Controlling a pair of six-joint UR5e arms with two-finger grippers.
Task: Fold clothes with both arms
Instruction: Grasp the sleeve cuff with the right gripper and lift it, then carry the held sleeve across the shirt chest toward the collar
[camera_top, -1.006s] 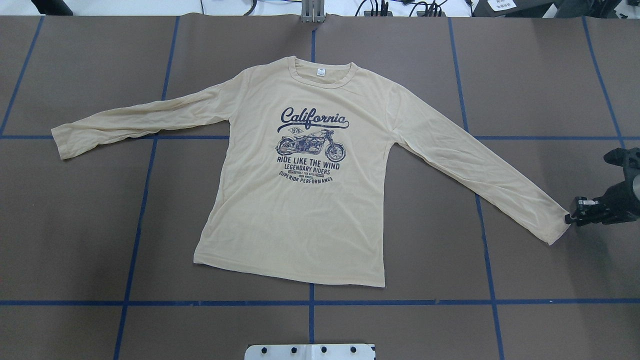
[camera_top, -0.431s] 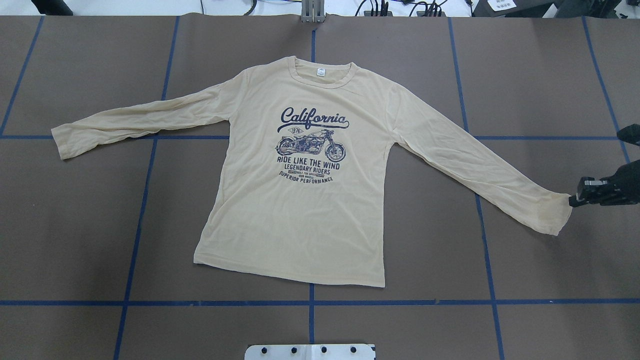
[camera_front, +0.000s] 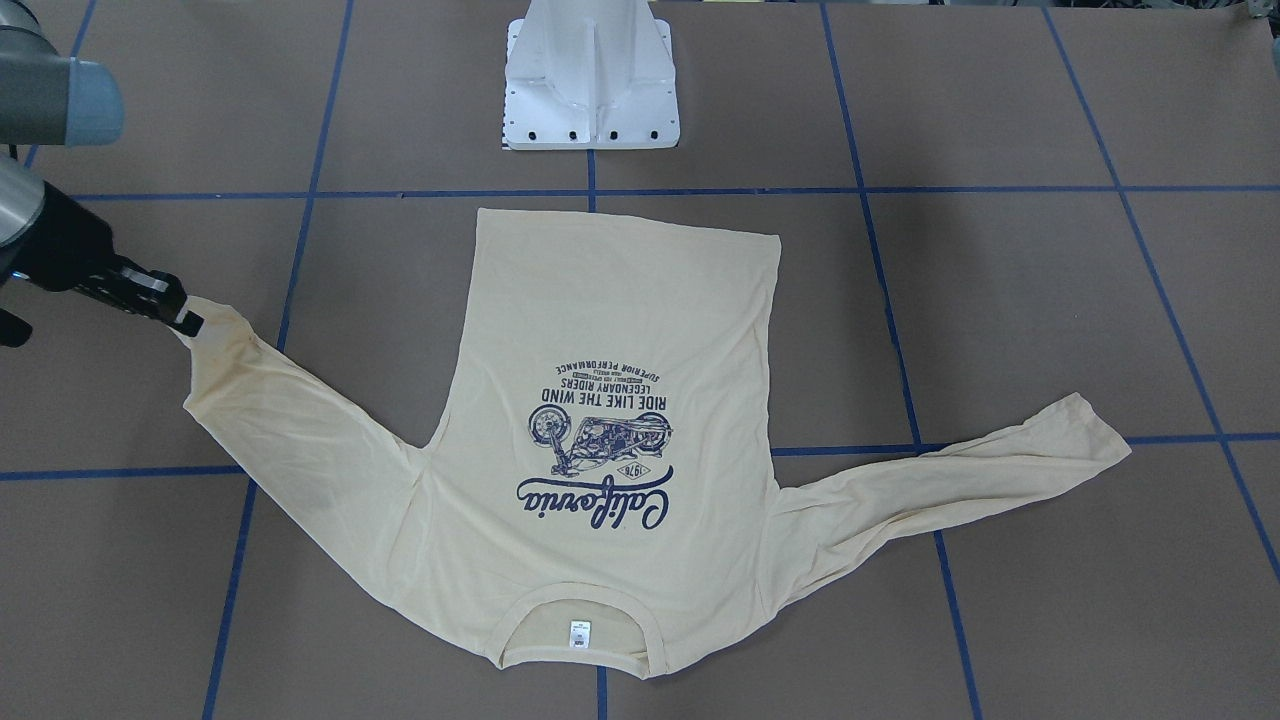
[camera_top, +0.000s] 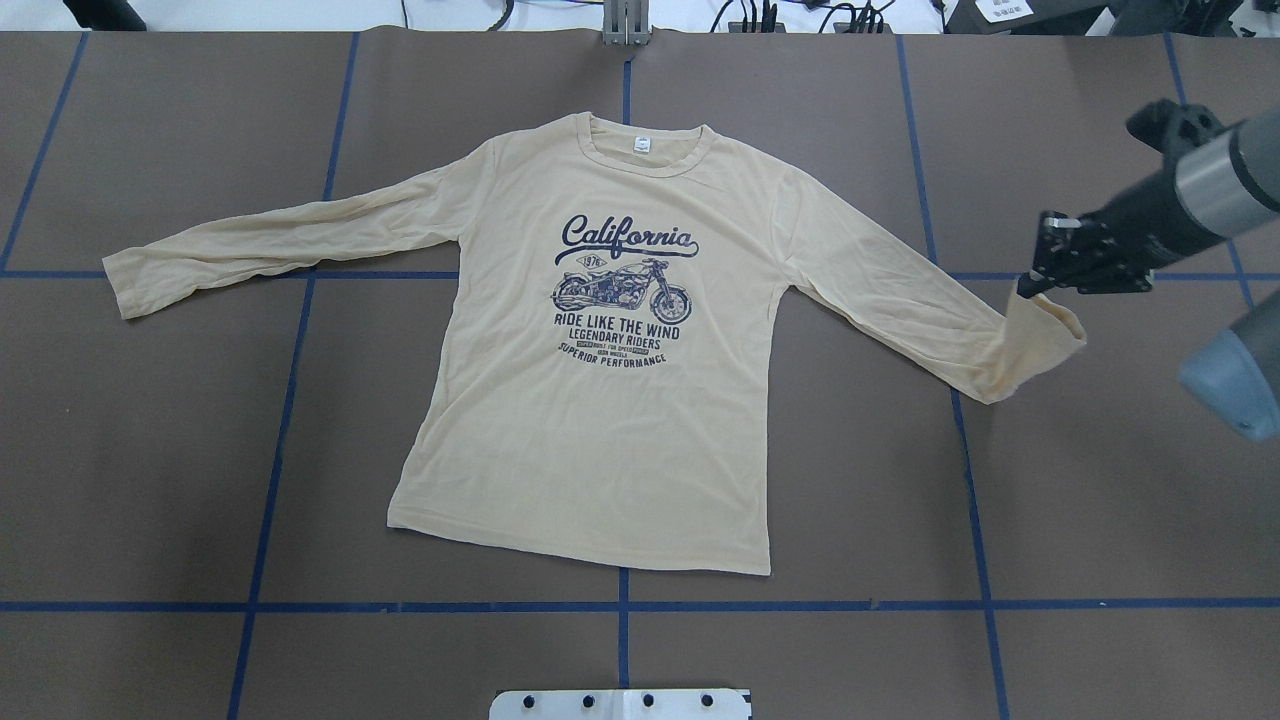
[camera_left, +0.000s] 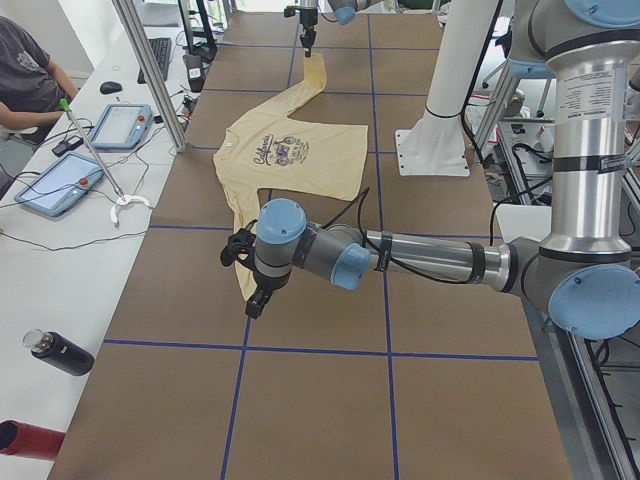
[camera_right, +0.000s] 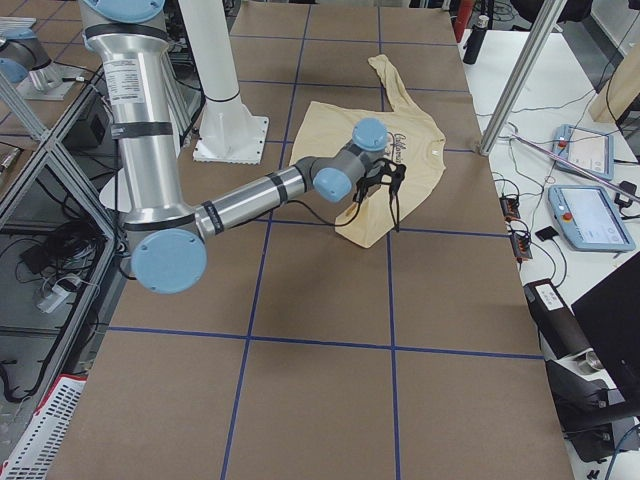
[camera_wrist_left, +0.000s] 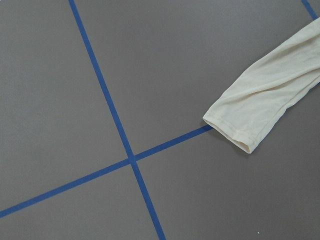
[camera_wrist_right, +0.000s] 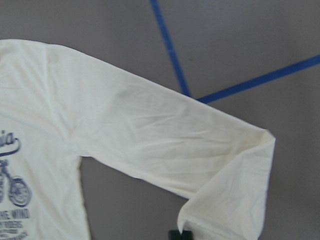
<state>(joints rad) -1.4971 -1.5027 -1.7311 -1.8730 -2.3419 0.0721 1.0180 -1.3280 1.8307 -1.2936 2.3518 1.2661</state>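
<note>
One shirt cuff (camera_top: 1045, 330) pinched in right tool (camera_top: 1024, 290).

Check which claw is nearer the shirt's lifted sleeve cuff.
Right. The right claw grips that cuff, holding it off the table. The left claw hovers at the opposite end, near the other sleeve's cuff, touching no cloth.

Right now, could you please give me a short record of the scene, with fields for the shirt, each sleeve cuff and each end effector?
shirt: spread flat on the table, print facing up
right sleeve cuff: held up off the table, sleeve end bent
left sleeve cuff: lying flat, untouched
right end effector: shut on right sleeve cuff
left end effector: near left sleeve cuff; open or shut cannot be told
</note>
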